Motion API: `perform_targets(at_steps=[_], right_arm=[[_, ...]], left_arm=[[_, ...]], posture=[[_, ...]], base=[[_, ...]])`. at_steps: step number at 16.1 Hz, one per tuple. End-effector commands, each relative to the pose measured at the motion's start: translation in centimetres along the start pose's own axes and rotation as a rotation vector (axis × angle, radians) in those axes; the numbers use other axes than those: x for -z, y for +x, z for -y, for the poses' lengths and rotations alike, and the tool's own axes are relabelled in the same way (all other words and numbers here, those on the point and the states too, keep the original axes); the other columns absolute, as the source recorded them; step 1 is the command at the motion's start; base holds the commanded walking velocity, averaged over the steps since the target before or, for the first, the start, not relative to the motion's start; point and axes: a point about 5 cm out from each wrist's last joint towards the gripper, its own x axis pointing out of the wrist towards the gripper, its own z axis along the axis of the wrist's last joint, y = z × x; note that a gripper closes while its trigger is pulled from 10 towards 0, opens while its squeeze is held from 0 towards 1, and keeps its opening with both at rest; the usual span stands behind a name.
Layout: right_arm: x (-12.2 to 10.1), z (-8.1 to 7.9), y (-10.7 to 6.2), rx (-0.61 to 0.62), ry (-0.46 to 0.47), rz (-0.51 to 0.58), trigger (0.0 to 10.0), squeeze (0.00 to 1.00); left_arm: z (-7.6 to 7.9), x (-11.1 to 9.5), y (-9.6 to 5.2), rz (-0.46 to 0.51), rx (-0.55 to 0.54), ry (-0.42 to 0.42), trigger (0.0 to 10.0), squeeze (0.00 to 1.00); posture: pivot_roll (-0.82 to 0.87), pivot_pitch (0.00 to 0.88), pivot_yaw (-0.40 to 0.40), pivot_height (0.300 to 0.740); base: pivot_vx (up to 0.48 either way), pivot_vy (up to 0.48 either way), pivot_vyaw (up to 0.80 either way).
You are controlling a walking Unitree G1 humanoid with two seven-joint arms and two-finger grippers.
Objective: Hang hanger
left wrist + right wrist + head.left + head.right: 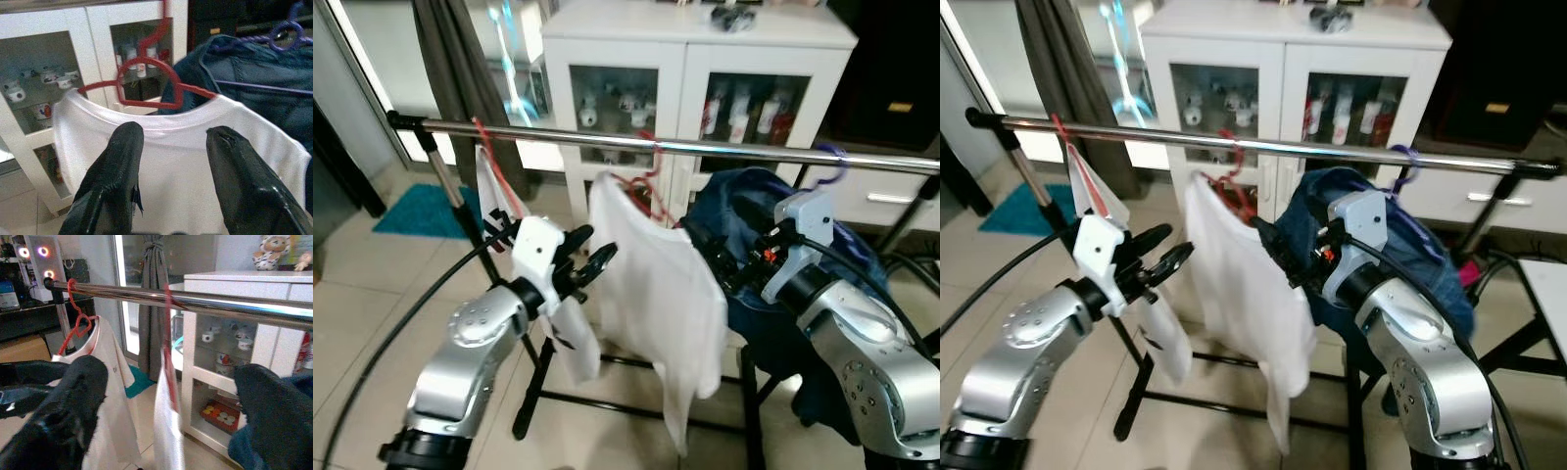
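1. Hanger (146,81), red and carrying a white shirt (656,284), already hung on the rail (705,149).
2. Left claw (590,260) sat released, just beside the shirt; right claw (1278,257) likewise gaped, empty.
3. Hanging looked complete; next both arms should draw away from the rail without snagging cloth.

No text, label, brand, number or sign can be read anywhere in these views. The small bottles and jars behind the glass doors of the white wooden cabinet (695,88) carry coloured labels, but these are too blurred and too small to make out.
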Motion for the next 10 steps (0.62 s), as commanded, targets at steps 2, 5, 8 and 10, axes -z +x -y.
perform_targets(at_steps=[2,5,8,10], right_arm=[[0.1,0.2,-0.1,0.017,-0.015,-0.013,10.0,1.00],[0.5,1.7,0.1,0.123,-0.044,-0.073,10.0,1.00],[0.6,4.0,0.1,0.249,-0.102,-0.124,10.0,1.00],[0.1,5.3,-0.6,0.269,-0.143,-0.159,10.0,1.00]], left_arm=[[0.6,0.1,0.0,-0.010,0.044,-0.001,10.0,0.00],[0.7,0.2,-0.7,-0.023,0.119,0.003,10.0,0.00],[1.5,0.4,-1.6,-0.068,0.268,-0.024,10.0,0.00],[1.7,0.4,-1.8,-0.086,0.326,-0.021,10.0,0.00]], posture=[[-0.07,0.000,0.045,0.740],[-0.07,0.000,0.047,0.740],[-0.06,0.000,0.049,0.740],[-0.07,0.000,0.053,0.740]], base=[[0.000,0.000,0.00],[0.000,0.000,0.00],[0.000,0.000,0.00],[0.000,0.000,0.00]])
